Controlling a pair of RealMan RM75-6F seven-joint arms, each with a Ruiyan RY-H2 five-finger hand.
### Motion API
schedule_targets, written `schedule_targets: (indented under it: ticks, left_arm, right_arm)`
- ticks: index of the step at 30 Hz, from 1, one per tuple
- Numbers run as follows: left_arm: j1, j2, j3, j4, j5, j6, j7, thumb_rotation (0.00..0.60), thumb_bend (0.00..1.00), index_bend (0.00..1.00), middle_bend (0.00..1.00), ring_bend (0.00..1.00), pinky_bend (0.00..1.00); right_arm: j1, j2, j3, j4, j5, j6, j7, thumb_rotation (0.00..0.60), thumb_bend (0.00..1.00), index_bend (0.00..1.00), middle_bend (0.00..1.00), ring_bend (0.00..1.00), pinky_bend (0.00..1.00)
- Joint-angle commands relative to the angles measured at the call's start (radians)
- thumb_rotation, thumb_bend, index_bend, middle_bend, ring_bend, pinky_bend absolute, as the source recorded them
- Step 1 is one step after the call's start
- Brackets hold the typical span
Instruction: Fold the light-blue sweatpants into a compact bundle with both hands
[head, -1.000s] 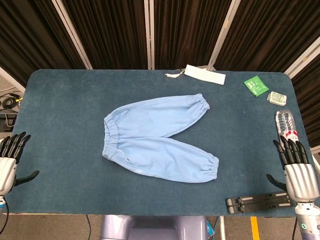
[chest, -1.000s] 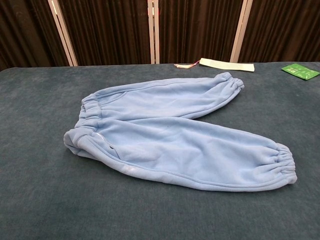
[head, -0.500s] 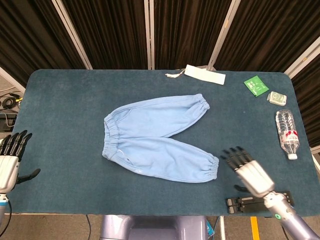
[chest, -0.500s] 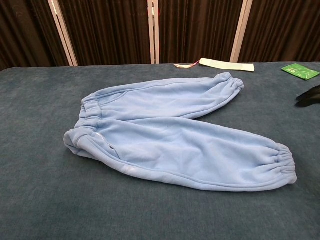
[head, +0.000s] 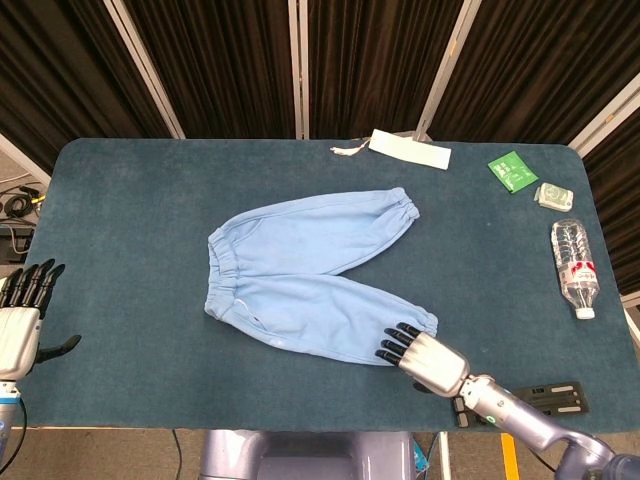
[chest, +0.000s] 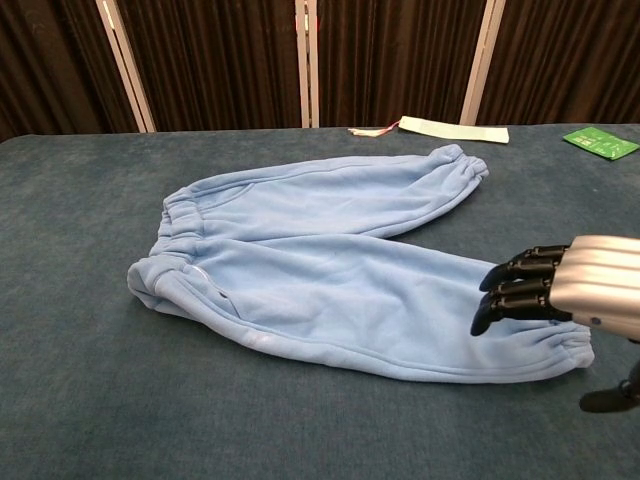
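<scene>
Head view looks down; chest view low, nearer, sharing the sweatpants (head: 310, 275)

right hand (head: 425, 355) moved left, fingers (chest: 512, 290) over sweatpants (head: 310, 280) cuff

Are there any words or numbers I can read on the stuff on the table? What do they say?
None of it can be read.
Water bottle: red and white label, print too small.
Green packet: pale marks, too blurred.
Small pack beside it: print too small.
White strip at the far edge: no writing shows.
Light-blue sweatpants: no logo or tag shows.
</scene>
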Motion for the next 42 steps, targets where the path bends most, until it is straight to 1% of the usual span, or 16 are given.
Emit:
schedule_targets:
  ticks: [1, 10, 17, 20, 22, 25, 28, 31, 32, 34, 38, 40, 41, 42]
  left_arm:
    - [0.0, 0.0, 0.0, 0.001, 0.0, 0.0, 0.0, 0.6, 0.0, 0.0, 0.0, 0.0, 0.0]
    - [-0.002, 0.002, -0.001, 0.004, -0.006, -0.006, -0.011, 0.6, 0.0, 0.0, 0.0, 0.0, 0.0]
    - [-0.003, 0.005, -0.002, 0.007, -0.011, -0.011, -0.021, 0.6, 0.0, 0.0, 0.0, 0.0, 0.0]
    - [-0.004, 0.005, -0.002, 0.009, -0.011, -0.014, -0.023, 0.6, 0.0, 0.0, 0.0, 0.0, 0.0]
    - [-0.005, 0.004, -0.001, 0.009, -0.012, -0.017, -0.024, 0.6, 0.0, 0.0, 0.0, 0.0, 0.0]
    - [-0.007, 0.003, 0.001, 0.011, -0.012, -0.023, -0.022, 0.6, 0.0, 0.0, 0.0, 0.0, 0.0]
    - [-0.011, 0.001, 0.004, 0.012, -0.008, -0.029, -0.013, 0.6, 0.0, 0.0, 0.0, 0.0, 0.0]
    - [-0.019, -0.001, 0.01, 0.009, 0.007, -0.038, -0.007, 0.6, 0.0, 0.0, 0.0, 0.0, 0.0]
    - [-0.032, -0.003, 0.02, 0.007, 0.034, -0.052, 0.004, 0.6, 0.0, 0.0, 0.0, 0.0, 0.0]
    - [-0.045, -0.003, 0.027, 0.008, 0.056, -0.062, 0.016, 0.6, 0.0, 0.0, 0.0, 0.0, 0.0]
    - [-0.101, -0.03, 0.044, 0.034, 0.178, -0.074, 0.042, 0.6, 0.0, 0.0, 0.0, 0.0, 0.01]
    - [-0.123, -0.046, 0.051, 0.053, 0.225, -0.079, 0.048, 0.6, 0.0, 0.03, 0.01, 0.0, 0.05]
    - [-0.139, -0.057, 0.055, 0.066, 0.253, -0.083, 0.053, 0.6, 0.02, 0.08, 0.03, 0.02, 0.09]
    - [-0.149, -0.065, 0.058, 0.076, 0.271, -0.087, 0.054, 0.6, 0.05, 0.12, 0.05, 0.04, 0.13]
  right_arm:
    - [0.014, -0.033, 0.002, 0.034, 0.004, -0.014, -0.041, 0.6, 0.0, 0.3, 0.29, 0.19, 0.25]
    - [0.033, -0.121, 0.003, 0.159, -0.007, -0.008, -0.15, 0.6, 0.0, 0.33, 0.32, 0.22, 0.28]
    - [0.045, -0.167, -0.013, 0.254, -0.018, 0.019, -0.174, 0.6, 0.01, 0.36, 0.35, 0.24, 0.29]
    - [0.047, -0.19, -0.02, 0.298, -0.012, 0.039, -0.161, 0.6, 0.1, 0.39, 0.38, 0.26, 0.31]
    - [0.047, -0.203, -0.019, 0.317, -0.003, 0.069, -0.124, 0.6, 0.19, 0.42, 0.4, 0.29, 0.33]
    - [0.049, -0.216, -0.025, 0.35, 0.0, 0.11, -0.077, 0.6, 0.29, 0.45, 0.43, 0.32, 0.34]
    - [0.052, -0.222, -0.03, 0.368, 0.005, 0.131, -0.048, 0.6, 0.34, 0.48, 0.47, 0.36, 0.36]
    - [0.053, -0.229, -0.033, 0.381, 0.014, 0.153, -0.014, 0.6, 0.35, 0.54, 0.52, 0.41, 0.38]
    - [0.05, -0.233, -0.031, 0.378, 0.026, 0.166, 0.016, 0.6, 0.36, 0.56, 0.54, 0.42, 0.38]
    - [0.05, -0.238, -0.032, 0.382, 0.035, 0.173, 0.035, 0.6, 0.36, 0.6, 0.58, 0.46, 0.39]
    - [0.051, -0.24, -0.025, 0.361, 0.074, 0.164, 0.072, 0.6, 0.38, 0.64, 0.61, 0.5, 0.4]
    - [0.051, -0.239, -0.02, 0.345, 0.09, 0.161, 0.082, 0.6, 0.38, 0.65, 0.62, 0.51, 0.4]
    - [0.051, -0.237, -0.017, 0.335, 0.1, 0.159, 0.086, 0.6, 0.39, 0.65, 0.62, 0.51, 0.4]
    - [0.051, -0.235, -0.016, 0.328, 0.106, 0.157, 0.089, 0.6, 0.39, 0.65, 0.62, 0.51, 0.4]
